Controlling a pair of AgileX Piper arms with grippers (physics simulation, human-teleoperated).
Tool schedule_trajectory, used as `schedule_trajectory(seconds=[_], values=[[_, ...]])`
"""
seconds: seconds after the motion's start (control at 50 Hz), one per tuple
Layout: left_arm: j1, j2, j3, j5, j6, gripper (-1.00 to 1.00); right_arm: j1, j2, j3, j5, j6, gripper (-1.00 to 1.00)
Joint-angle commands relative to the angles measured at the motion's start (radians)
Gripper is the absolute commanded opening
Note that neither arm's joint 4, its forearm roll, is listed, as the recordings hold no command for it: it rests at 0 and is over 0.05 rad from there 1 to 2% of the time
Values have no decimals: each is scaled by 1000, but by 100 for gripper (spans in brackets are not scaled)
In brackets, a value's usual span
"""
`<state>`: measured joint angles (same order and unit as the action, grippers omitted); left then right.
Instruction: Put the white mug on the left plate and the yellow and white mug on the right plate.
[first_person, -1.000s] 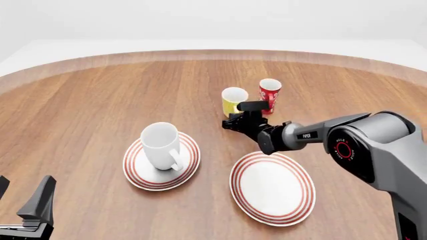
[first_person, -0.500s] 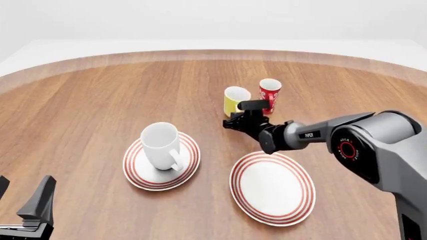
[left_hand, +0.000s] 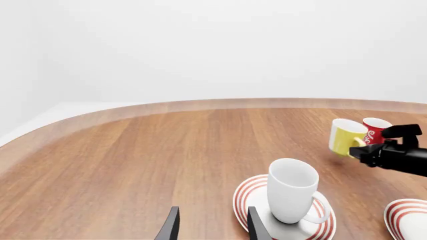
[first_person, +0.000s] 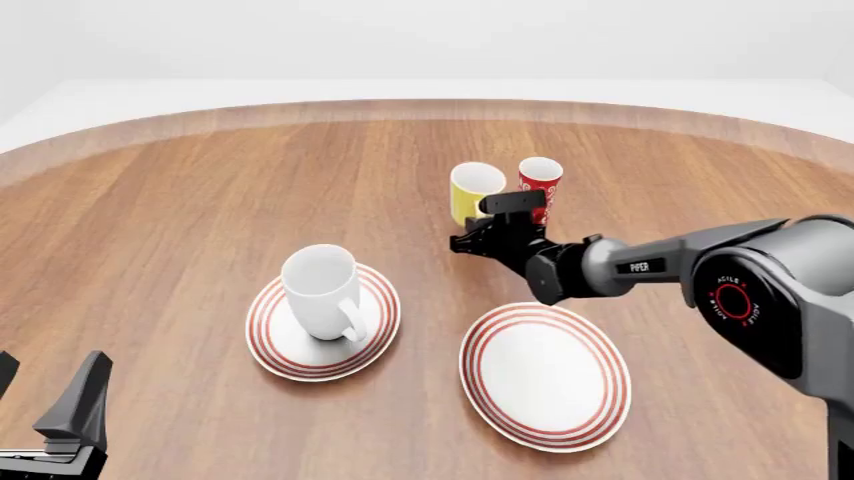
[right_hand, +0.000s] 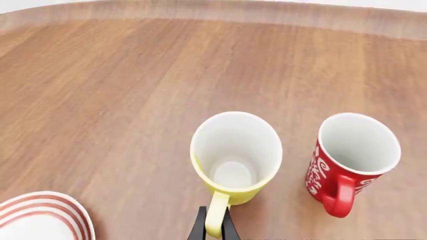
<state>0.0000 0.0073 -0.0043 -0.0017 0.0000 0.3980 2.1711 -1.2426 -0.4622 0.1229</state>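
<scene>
Right tool (first_person: 470, 228) pinches the yellow and white mug (first_person: 475, 190) by its handle, upper centre of frame. White mug (first_person: 324, 290) sits on left plate (first_person: 274, 345). Left tool (left_hand: 211, 229) spread wide, lower left.

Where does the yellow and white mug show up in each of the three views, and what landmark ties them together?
Front view: yellow and white mug sits beyond the right plate, just ahead of the right gripper.
Left wrist view: same mug at far right, mid-height.
Right wrist view: mug at lower centre, seen from above, handle between the gripper's fingers.
Shared landmark: the red mug standing right beside it.
</scene>
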Motion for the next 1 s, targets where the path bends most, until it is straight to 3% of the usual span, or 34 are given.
schedule_trajectory(seconds=[0.02, 0.42, 1.0], values=[[0, 0, 0, 0, 0, 100, 3, -66, 49, -4, -23, -100], [0, 0, 0, 0, 0, 100, -13, -278, 254, -51, -56, -100], [0, 0, 0, 0, 0, 100, -44, -564, 557, -119, -58, -100]])
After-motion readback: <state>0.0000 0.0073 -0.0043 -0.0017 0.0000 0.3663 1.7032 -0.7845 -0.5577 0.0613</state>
